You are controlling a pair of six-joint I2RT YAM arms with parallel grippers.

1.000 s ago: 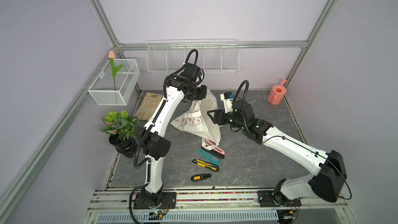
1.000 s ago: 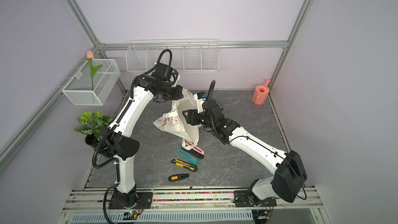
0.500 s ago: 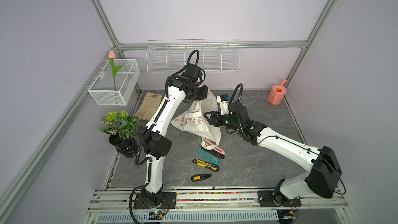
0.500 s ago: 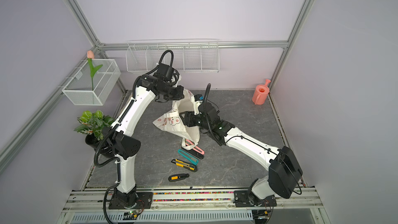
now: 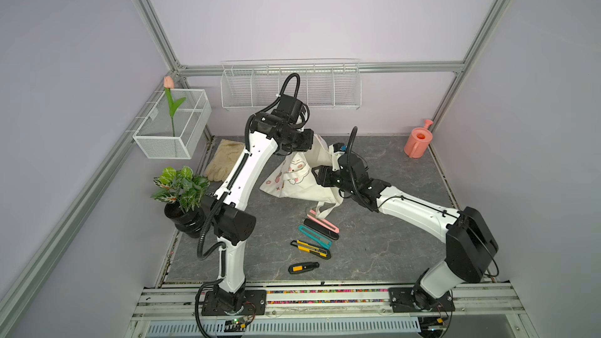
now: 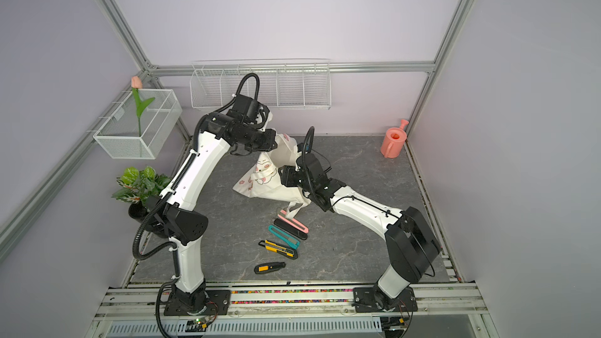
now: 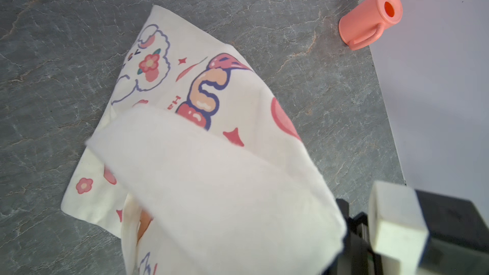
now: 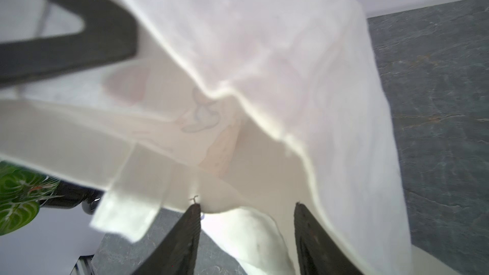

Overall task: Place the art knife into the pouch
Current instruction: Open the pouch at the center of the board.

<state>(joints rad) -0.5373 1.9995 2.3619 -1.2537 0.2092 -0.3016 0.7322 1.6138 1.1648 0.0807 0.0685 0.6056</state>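
Left gripper (image 5: 307,144): clamped on the upper edge of the pouch (image 5: 302,180), holding it raised. The pouch's lower corner rests on the grey mat (image 5: 374,248). The black jaw end shows in front of the cloth in both top views.

Right gripper (image 8: 247,205): jaws partly apart, no knife between them. The tips sit at the mouth of the pouch, with a fold of cream cloth bulging into the gap. I cannot tell whether the pads touch that fold.

Art knife: not yet picked up. Five cutters lie on the mat, on the base side of the pouch and lower than the right gripper:
- pink cutter (image 5: 323,222), with a pouch strap (image 5: 325,211) draped over its far end
- black cutter
- teal cutter (image 5: 315,235)
- yellow cutter (image 5: 310,248)
- black-and-orange cutter (image 5: 303,267), nearest the rail and apart from the other four

I cannot tell which of the five is meant.

Key relation: the first four lie side by side, with their long axes parallel and diagonal, far ends toward the robot's left. The fifth lies nearly crosswise.

Judgement: the right arm is the free one and the nearer. It must draw back toward its base, descend, and turn its jaws across the chosen handle. The strap may snag the pink one
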